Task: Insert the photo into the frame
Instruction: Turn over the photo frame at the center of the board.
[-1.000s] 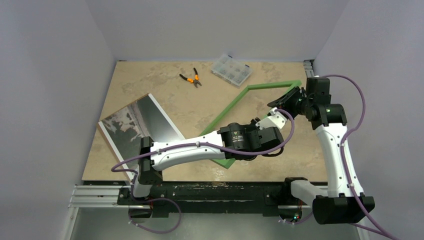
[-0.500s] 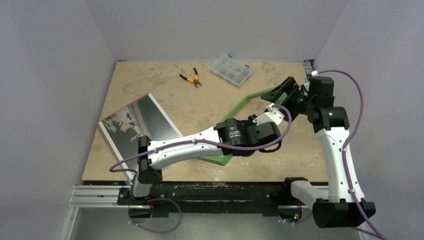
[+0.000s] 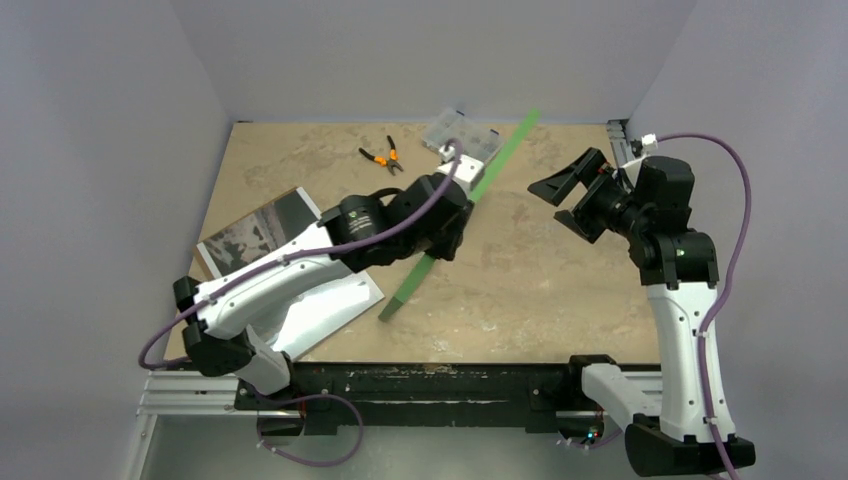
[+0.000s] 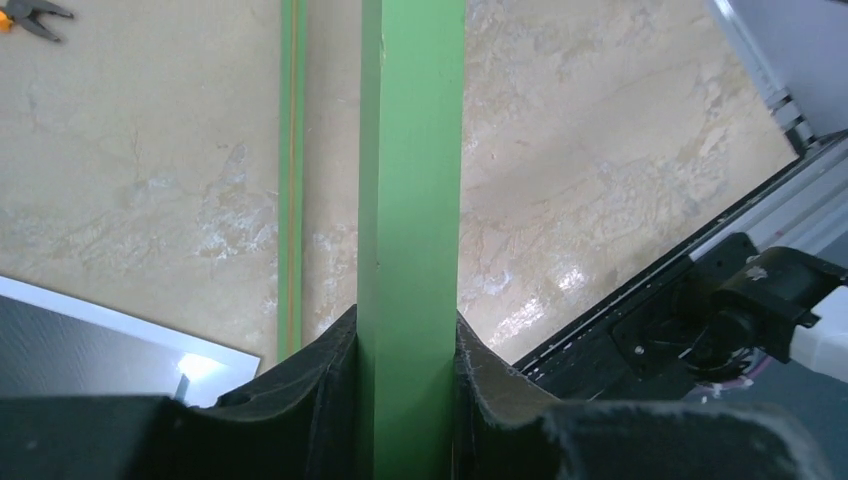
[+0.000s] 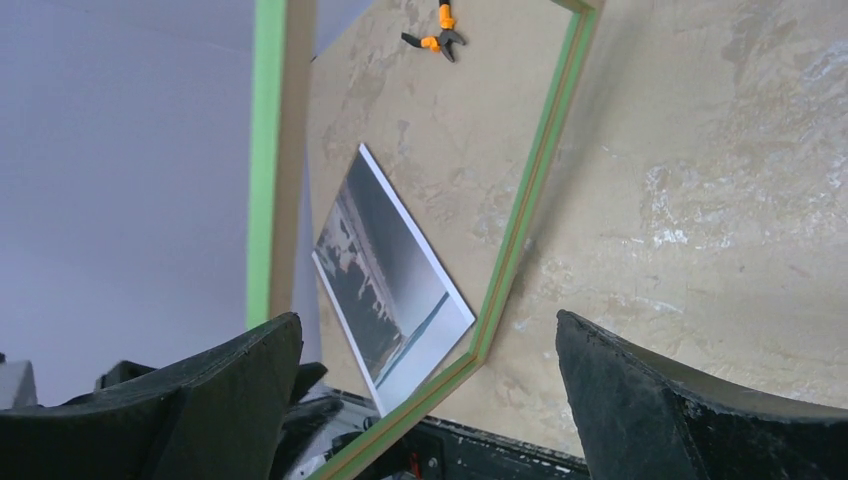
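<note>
The frame (image 3: 410, 285) stands up on edge, seen as a thin green line from above. It slants from a low corner just beside the photo (image 3: 250, 238) up over the clear box (image 3: 447, 130) at the back of the table (image 3: 560, 290). The left pincer (image 4: 408, 345) is clamped on one green rail of the frame, a finger pressed to each side.

The right pincer (image 3: 562, 203) is spread wide with nothing in it, apart from the frame and facing it. In its wrist view the photo shows through the frame, lying picture-up flat on the table, outside the frame.

The box is partly hidden by the frame and the left arm, and its contents are too small to tell. Pliers (image 3: 382, 154) lie near it.
</note>
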`<action>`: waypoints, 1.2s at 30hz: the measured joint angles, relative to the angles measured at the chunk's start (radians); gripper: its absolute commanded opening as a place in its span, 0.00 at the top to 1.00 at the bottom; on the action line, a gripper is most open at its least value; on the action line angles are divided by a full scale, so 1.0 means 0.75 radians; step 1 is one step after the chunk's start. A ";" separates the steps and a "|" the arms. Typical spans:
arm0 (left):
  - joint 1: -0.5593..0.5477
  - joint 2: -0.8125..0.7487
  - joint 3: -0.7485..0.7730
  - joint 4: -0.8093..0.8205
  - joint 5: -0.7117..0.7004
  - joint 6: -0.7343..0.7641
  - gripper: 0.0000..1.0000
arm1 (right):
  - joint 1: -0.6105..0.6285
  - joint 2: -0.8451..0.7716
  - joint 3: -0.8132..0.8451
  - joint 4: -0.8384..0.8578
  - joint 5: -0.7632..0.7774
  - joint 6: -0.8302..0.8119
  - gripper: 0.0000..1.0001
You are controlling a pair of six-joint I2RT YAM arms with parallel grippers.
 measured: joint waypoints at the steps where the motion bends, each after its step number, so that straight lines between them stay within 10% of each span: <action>1: 0.027 -0.038 -0.034 0.019 0.021 -0.009 1.00 | 0.000 -0.001 -0.001 0.000 0.001 -0.007 0.02; 23: 0.392 -0.391 -0.647 0.781 0.828 -0.562 1.00 | 0.000 0.043 -0.279 -0.004 0.002 -0.172 0.04; 36: 0.397 -0.454 -0.901 1.049 0.786 -0.841 1.00 | 0.000 0.043 -0.490 -0.003 0.103 -0.279 0.10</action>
